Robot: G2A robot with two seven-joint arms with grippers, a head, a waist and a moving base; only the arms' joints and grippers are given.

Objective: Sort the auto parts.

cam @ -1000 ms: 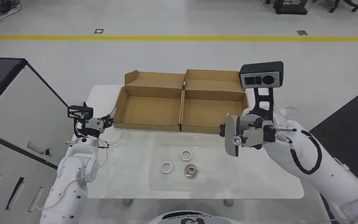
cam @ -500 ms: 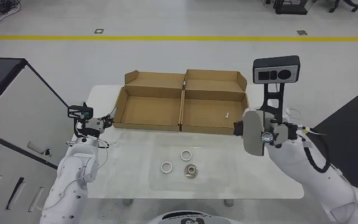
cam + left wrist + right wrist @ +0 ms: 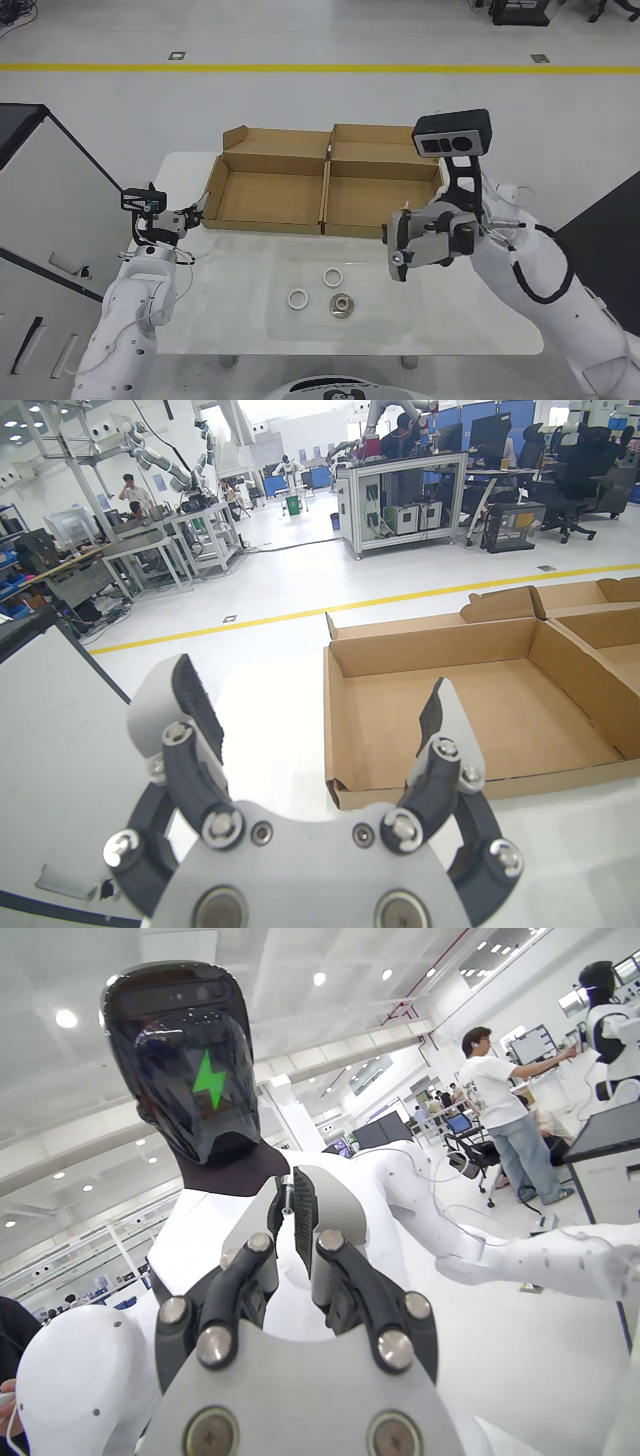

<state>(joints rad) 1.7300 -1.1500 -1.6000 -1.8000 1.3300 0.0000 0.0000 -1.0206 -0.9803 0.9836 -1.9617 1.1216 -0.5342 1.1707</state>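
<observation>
Three loose parts on table [image 3: 455, 320]: two rings [image 3: 297, 298], flanged nut [image 3: 341, 304]. Right gripper [image 3: 289, 1184] pinched on small screw [image 3: 285, 1202], just before right box [image 3: 375, 205]. Left gripper [image 3: 310, 680] agape beside left box [image 3: 475, 710]. Step: likely carrying screw. Next: position over box, release.

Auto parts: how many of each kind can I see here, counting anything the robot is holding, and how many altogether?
White rings: 2
Metal flanged nut: 1
Small screw, pinched in the right tool: 1
Small screw, in the right box: 1
Total: 5
</observation>
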